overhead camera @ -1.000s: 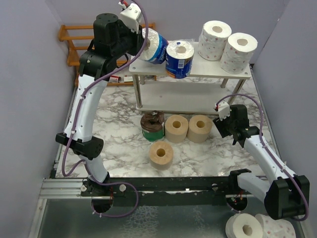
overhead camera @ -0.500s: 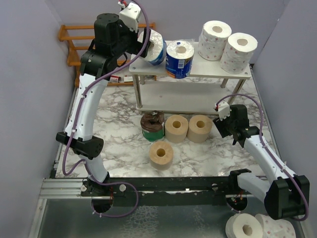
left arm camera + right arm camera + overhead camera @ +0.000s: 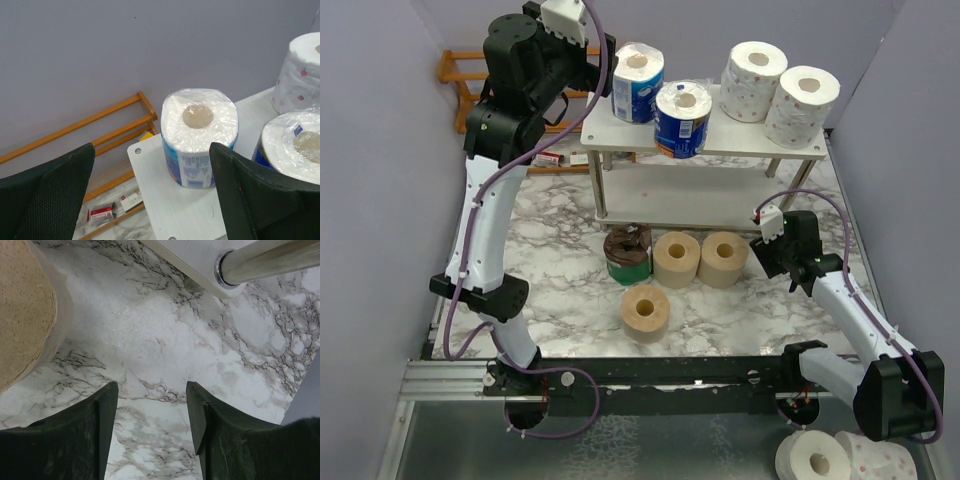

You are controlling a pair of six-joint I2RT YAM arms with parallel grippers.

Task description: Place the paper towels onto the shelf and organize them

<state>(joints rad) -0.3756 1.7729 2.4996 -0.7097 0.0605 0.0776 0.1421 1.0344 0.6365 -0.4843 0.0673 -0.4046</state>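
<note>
Left gripper (image 3: 603, 62) hangs spread wide off the shelf's (image 3: 720, 150) left end, apart from the blue-wrapped roll (image 3: 638, 82). From its wrist, that roll stands upright just inside the top tier's left edge. Right gripper (image 3: 150, 395), half-spread and empty, has bare marble table (image 3: 150, 330) between a tan roll (image 3: 22, 305) and a shelf leg (image 3: 265, 260).

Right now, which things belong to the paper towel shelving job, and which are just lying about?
Job: shelf, two blue-wrapped rolls, two white dotted rolls, three tan rolls, dark brown roll.
Lying about: orange rack, small red box.
</note>
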